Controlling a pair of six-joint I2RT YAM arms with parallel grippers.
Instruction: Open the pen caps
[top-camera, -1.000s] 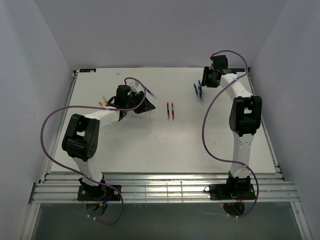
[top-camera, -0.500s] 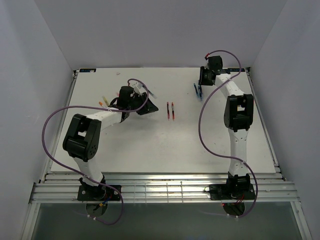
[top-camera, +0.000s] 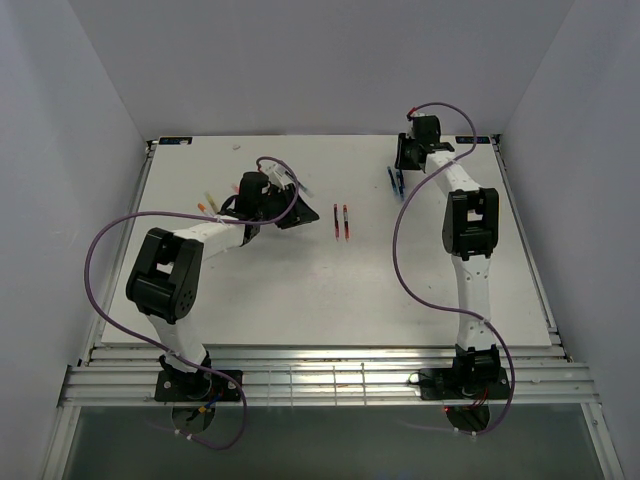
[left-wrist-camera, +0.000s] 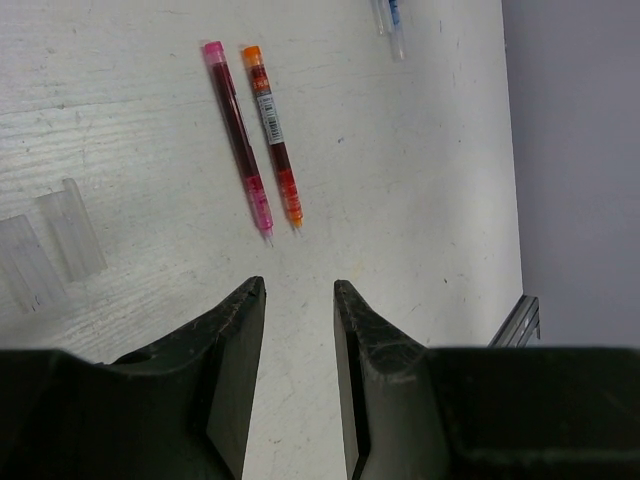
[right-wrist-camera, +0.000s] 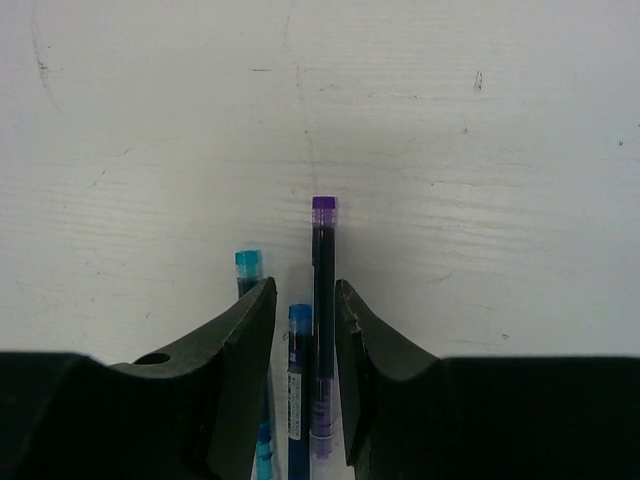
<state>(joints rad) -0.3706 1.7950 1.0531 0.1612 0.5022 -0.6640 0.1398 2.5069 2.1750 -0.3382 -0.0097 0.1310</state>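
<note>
Right gripper (right-wrist-camera: 305, 290), jaws narrowly apart, straddles a blue pen (right-wrist-camera: 299, 380) and a purple pen (right-wrist-camera: 323, 290) lying side by side, whether pinching them unclear; the purple cap (right-wrist-camera: 323, 204) juts just beyond its fingertips, so best isolate one pen before squeezing.

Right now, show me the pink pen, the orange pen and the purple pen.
pink pen (left-wrist-camera: 240, 145), left wrist view, middle of barrel
orange pen (left-wrist-camera: 274, 137), left wrist view, middle of barrel
purple pen (right-wrist-camera: 323, 290), right wrist view, middle of barrel
</note>
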